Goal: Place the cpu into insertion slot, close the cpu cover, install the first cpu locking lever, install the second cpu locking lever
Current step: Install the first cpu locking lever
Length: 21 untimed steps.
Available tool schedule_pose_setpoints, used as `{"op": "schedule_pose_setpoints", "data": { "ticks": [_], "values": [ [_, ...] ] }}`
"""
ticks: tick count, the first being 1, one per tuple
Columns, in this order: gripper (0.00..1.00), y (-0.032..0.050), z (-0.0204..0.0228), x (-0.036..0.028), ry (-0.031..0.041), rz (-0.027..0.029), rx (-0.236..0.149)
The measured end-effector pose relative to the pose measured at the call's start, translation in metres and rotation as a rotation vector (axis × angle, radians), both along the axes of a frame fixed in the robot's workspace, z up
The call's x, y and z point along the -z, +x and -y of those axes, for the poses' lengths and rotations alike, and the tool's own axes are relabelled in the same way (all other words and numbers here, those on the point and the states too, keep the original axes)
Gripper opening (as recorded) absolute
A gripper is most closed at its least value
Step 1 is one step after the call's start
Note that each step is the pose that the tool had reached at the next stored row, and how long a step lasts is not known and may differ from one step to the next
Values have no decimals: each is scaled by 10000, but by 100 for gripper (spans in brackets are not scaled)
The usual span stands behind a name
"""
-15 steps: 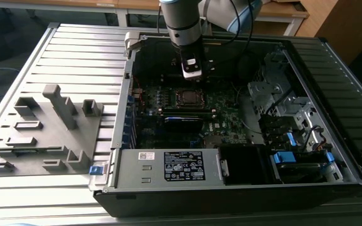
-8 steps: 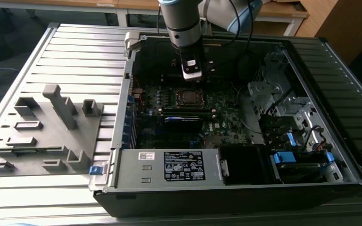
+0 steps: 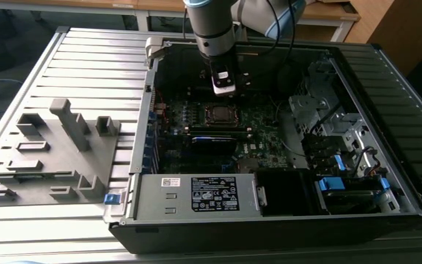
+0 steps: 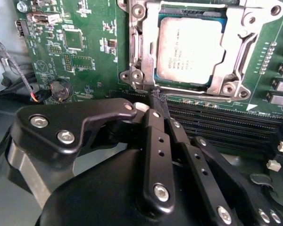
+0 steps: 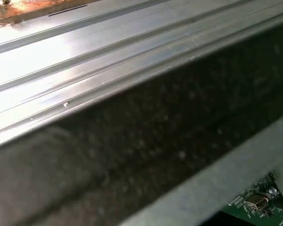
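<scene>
The gripper (image 4: 158, 101) shows its black fingers (image 4: 153, 132) pressed together on nothing, tips poised just beside the socket's near edge. If they descend off-line, I judge the hard tips could scrape the green motherboard (image 4: 85, 52) or knock the cover. Beyond them, the cpu (image 4: 191, 49), flat with a dull silver top, sits in its slot, framed by the cpu cover (image 4: 236, 70), a thin bright metal plate lying closed over it.
</scene>
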<state>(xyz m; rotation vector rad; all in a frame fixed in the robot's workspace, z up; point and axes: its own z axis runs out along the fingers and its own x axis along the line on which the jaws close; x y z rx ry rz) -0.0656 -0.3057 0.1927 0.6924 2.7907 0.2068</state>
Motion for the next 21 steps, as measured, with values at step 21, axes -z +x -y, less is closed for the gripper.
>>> {"op": "schedule_pose_setpoints", "data": {
  "ticks": [21],
  "values": [
    [11,0,23,-254,130,14,0]
  ]
}}
